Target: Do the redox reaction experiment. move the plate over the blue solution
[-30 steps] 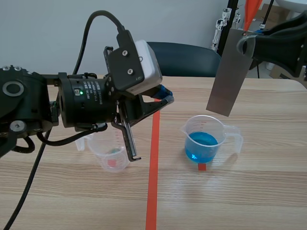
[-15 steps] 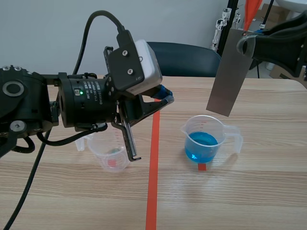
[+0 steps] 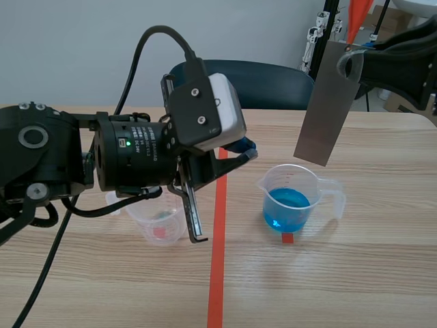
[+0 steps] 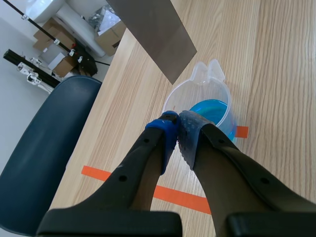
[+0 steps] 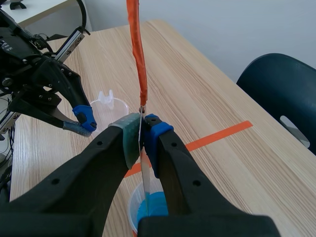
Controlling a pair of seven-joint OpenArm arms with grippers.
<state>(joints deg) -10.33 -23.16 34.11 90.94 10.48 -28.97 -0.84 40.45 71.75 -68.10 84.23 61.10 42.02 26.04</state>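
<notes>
Scene view puts the thin grey metal plate (image 3: 326,102) hanging tilted in the air. Its lower end sits just above the rim, at about 1 o'clock, of the clear plastic beaker of blue solution (image 3: 295,198), and is not in the liquid. My right pincer (image 3: 349,63) is clenched on the plate's top edge, where an orange strip (image 5: 137,49) rises from it. In the right wrist view the sheet runs edge-on between my pads. I judge it light, stiff and smooth. It will not sag, but a slick sheet pinched at one narrow end could pivot or slide between soft pads. The hold therefore belongs at that top edge, firm, leaving the lower length free for the solution. My left pincer (image 4: 177,129) is closed on nothing at about 10 o'clock of the beaker, with a small clear plastic cup (image 3: 158,219) beneath that arm on the wooden bench (image 3: 382,273).
</notes>
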